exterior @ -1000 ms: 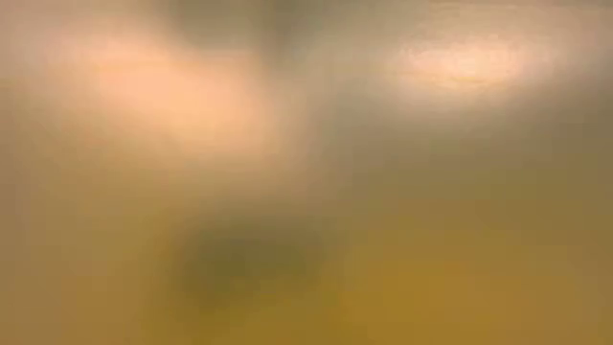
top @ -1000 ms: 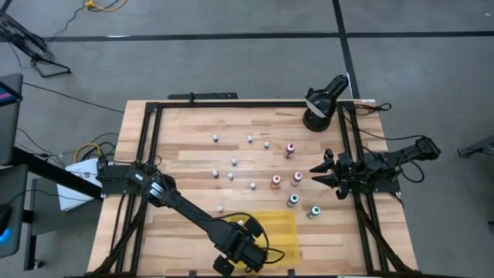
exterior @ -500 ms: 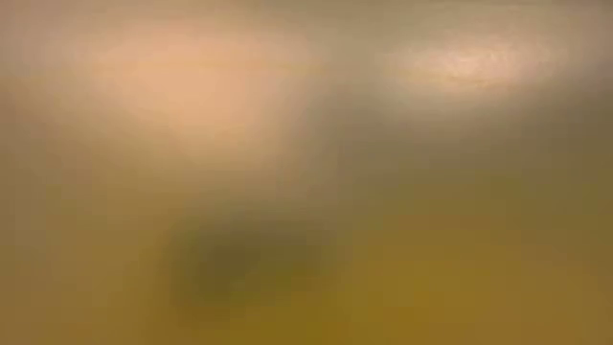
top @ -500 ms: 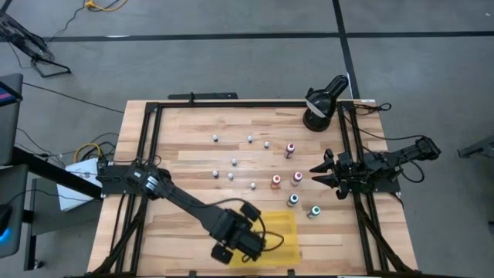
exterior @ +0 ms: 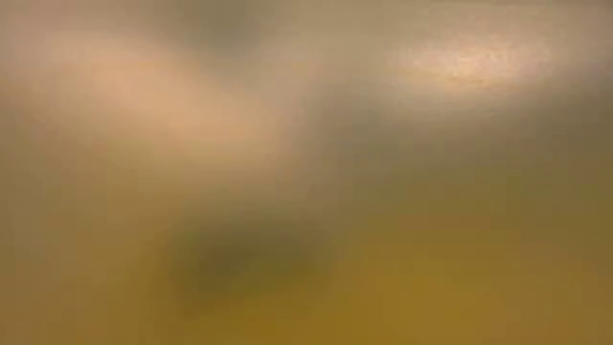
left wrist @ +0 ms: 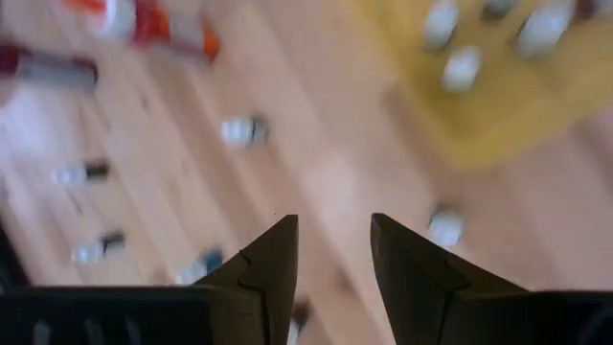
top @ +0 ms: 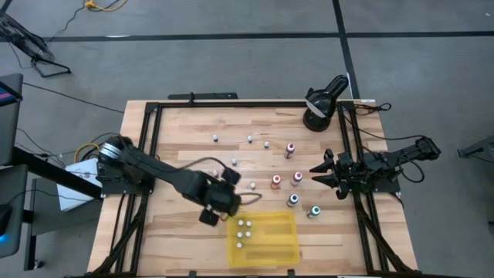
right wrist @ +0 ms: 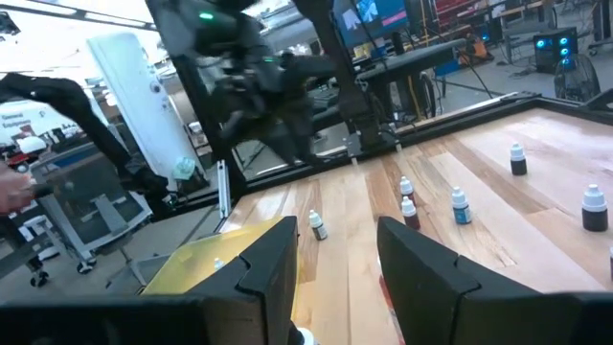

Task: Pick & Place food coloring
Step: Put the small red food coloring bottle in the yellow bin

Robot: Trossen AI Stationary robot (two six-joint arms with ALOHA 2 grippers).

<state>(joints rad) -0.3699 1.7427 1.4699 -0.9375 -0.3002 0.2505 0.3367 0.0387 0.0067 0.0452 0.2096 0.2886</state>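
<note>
Looking down on the bench (top: 185, 232), we see the left claw (top: 218, 207) hanging just off the yellow tray's (top: 282, 243) far-left corner, its fingers (left wrist: 273, 264) spread with nothing between them. In the tray stand five white-capped food coloring bottles (top: 244, 230), grouped at its left end. The rest of the bottles are scattered upright across the middle of the bench, white caps (top: 233, 162) toward the centre, and the ones with coloured caps (top: 276, 181) closer to the right side. Over there the right claw (top: 318, 173) waits by the frame rail, near a pink-capped bottle (top: 296, 178), its fingers (right wrist: 278, 259) parted and gripping nothing. The low view is only a blur, we can make out nothing there.
</note>
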